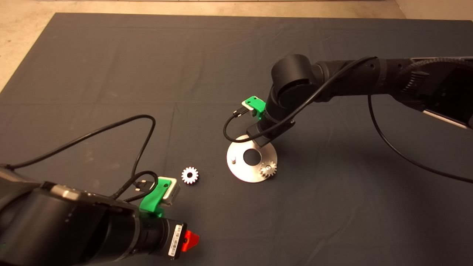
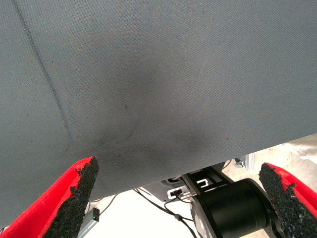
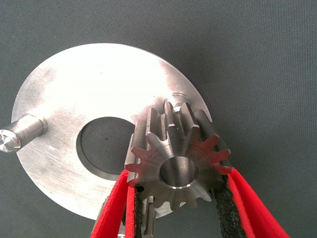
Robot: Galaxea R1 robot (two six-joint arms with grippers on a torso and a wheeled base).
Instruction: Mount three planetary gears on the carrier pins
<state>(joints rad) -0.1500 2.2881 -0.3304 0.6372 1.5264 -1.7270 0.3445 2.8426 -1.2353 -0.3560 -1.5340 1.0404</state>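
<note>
The round silver carrier plate (image 1: 240, 170) lies mid-mat. One steel planetary gear (image 1: 267, 169) sits on its near-right pin. A bare pin (image 1: 233, 159) stands at its left. My right gripper (image 3: 179, 173) is shut on a second steel gear (image 3: 181, 171), held at the plate's (image 3: 89, 89) rim. The pin under it is hidden, and I cannot tell if the gear is seated. The bare pin also shows in the right wrist view (image 3: 22, 131). The bright silver-white gear (image 1: 190, 175) lies flat on the mat, left of the plate. My left gripper (image 1: 190, 240) is open and empty at the lower left.
The right arm's wrist (image 1: 284, 96) covers the plate's far edge, with a black cable (image 1: 231, 136) looping beside it. The left arm's cable (image 1: 144, 147) curves over the mat. The left wrist view shows the mat's edge (image 2: 198, 163) and equipment beyond it.
</note>
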